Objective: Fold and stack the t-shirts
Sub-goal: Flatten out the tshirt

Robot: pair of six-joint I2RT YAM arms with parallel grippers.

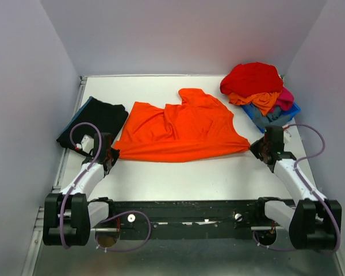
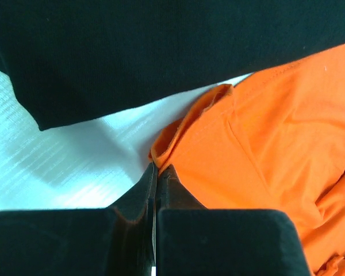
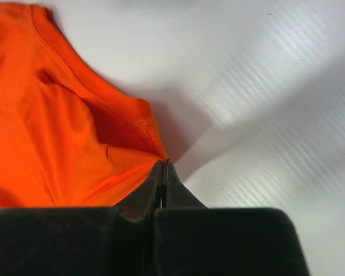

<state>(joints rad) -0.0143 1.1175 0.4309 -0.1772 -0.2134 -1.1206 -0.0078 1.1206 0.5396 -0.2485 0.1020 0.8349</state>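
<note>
Orange cloth is the thing in work: the orange t-shirt (image 1: 181, 132) lies spread in the middle of the worktop (image 1: 178, 184), wrinkled, with its near edge running between the 2 arms. The left hand (image 2: 156, 168) has its fingers pressed together on the near left corner of the shirt. The right hand (image 3: 163, 165) is closed in the same way on the near right corner. Each seems to pinch only a thin bit of the hem.

I judge that the step is a pull on the near edge to spread the shirt flat. To do it well, both hands should pull together and keep the edge tight between them, because the grips are small and 1 corner can slip out.

A folded black t-shirt (image 1: 95, 122) lies at the left edge, just beside the orange one, and a pile of t-shirts (image 1: 257, 89) waits at the far right corner. The worktop is white and smooth, with plain pale walls (image 1: 184, 34) on 3 sides.
</note>
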